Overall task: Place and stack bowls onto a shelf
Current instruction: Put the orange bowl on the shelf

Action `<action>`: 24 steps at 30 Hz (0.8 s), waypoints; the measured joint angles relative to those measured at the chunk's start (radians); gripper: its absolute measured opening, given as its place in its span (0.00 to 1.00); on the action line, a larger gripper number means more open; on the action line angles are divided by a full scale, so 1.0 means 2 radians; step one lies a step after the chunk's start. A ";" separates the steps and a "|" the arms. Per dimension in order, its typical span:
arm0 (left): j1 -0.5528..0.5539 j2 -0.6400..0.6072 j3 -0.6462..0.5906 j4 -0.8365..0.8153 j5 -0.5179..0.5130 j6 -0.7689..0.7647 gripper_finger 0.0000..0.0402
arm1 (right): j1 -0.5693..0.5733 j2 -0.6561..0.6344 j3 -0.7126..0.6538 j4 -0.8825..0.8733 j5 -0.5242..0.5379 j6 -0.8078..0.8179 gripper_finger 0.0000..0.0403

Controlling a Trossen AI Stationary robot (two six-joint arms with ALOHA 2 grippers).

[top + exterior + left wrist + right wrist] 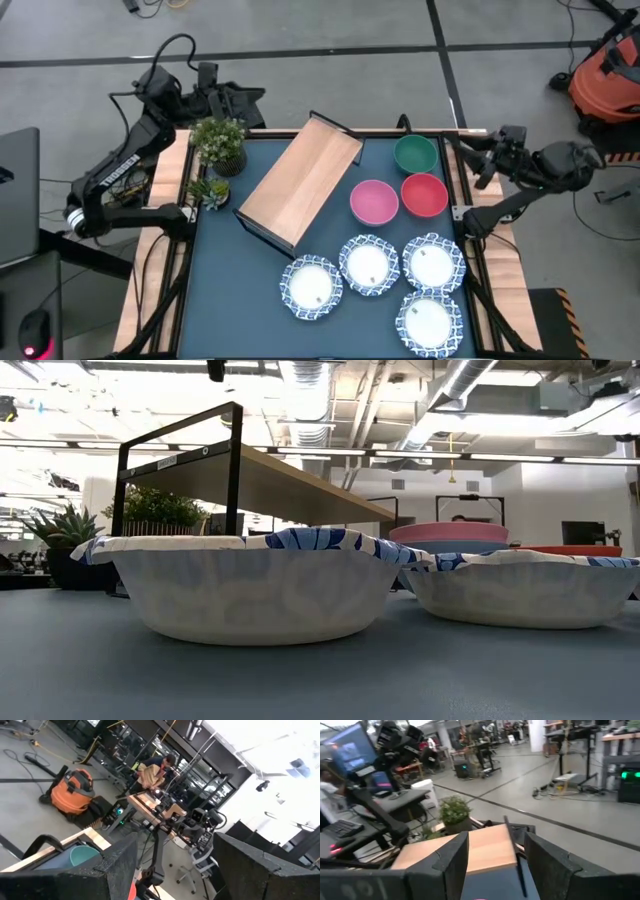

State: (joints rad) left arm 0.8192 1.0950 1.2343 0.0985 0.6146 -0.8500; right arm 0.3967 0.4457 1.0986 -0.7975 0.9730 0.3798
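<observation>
The light-wood shelf [300, 185] stands slanted on its dark frame left of the table's centre; it also shows in the low view [270, 475] and the right wrist view [485, 845]. Green [415, 153], pink [374, 201] and red [424, 194] bowls sit to its right. Several white blue-rimmed bowls [369, 265] rest along the near side, two of them close up in the low view [250, 585]. A light blue bowl shows under the pink one. My left gripper [240, 98] [175, 870] hovers open beyond the far-left corner. My right gripper [468, 152] [495, 865] hovers open at the far-right edge, pointing at the shelf.
Two potted plants [220, 143] [208, 190] stand at the table's left edge beside the shelf. An orange vacuum [605, 70] is on the floor far right and a laptop [15, 190] sits left. A person [152, 770] is at a desk in the room behind.
</observation>
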 joint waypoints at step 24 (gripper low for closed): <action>0.015 0.002 0.000 -0.001 -0.018 0.039 0.61 | -0.167 0.213 0.219 -0.145 -0.116 -0.059 0.54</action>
State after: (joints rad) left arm 0.8486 1.1000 1.2335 0.0967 0.5777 -0.7713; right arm 0.0625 0.8726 1.5375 -1.0877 0.7402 0.2611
